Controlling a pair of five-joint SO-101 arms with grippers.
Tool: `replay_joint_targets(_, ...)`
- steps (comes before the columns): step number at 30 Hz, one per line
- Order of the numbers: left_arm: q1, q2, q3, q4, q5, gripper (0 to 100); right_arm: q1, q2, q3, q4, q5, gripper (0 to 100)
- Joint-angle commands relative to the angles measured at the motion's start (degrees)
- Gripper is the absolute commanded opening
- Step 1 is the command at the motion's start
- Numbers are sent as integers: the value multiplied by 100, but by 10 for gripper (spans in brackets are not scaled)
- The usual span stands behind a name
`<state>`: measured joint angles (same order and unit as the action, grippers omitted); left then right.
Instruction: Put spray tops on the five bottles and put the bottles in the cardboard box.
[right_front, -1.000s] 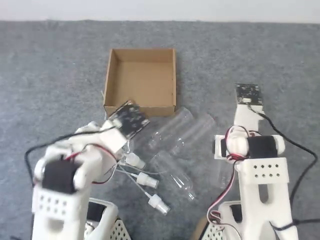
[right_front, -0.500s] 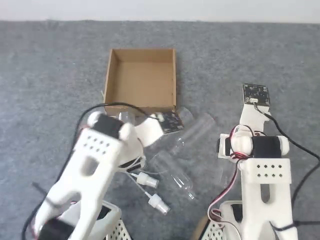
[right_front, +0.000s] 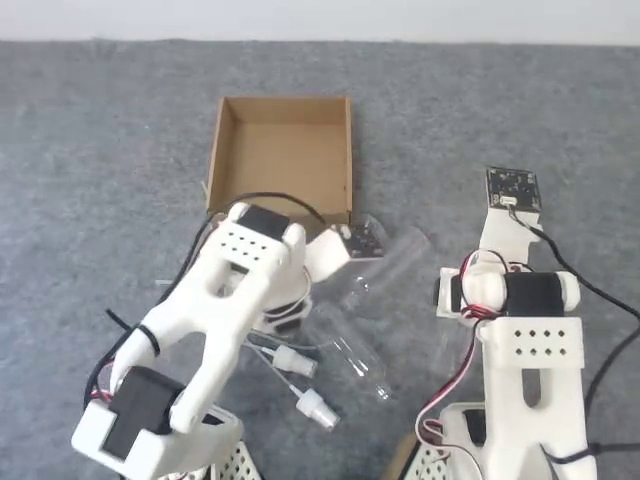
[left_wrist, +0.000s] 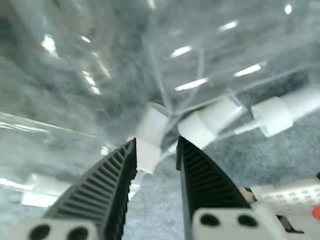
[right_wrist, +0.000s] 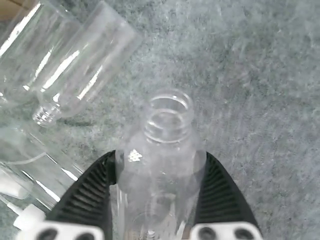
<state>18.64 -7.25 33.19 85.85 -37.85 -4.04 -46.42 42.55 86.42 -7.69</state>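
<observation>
While the open-topped cardboard box (right_front: 283, 165) sits empty toward the table's far edge, uncapped clear bottles (right_front: 355, 290) lie jumbled just off its near wall at the table's (right_front: 110, 130) middle. White spray tops (right_front: 310, 402) with thin tubes lie toward the near edge. The left arm (right_front: 235, 300) stretches low across the pile, its jaws narrowly parted at one spray top (left_wrist: 150, 142). The right arm's (right_front: 520, 330) jaws grip a clear bottle (right_wrist: 167, 125) by its body. A second ago the left arm was higher up over the pile; the right arm has hardly shifted.
</observation>
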Motion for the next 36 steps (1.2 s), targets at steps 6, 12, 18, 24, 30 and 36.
replay_joint_targets(6,-149,26,-655,-44,-35,175,92,-198,237,-330,114,24)
replay_joint_targets(12,-607,26,-646,299,-580,178,92,-198,237,-356,114,26)
replay_joint_targets(18,-747,26,-629,273,-598,177,48,-198,237,-365,105,27)
replay_joint_targets(24,-554,26,40,-466,-571,177,84,-198,255,-365,105,27)
replay_joint_targets(30,-536,26,602,-993,-589,178,75,-198,255,-365,105,27)
replay_joint_targets(36,-510,35,910,-1134,-598,176,84,-198,255,-365,105,27)
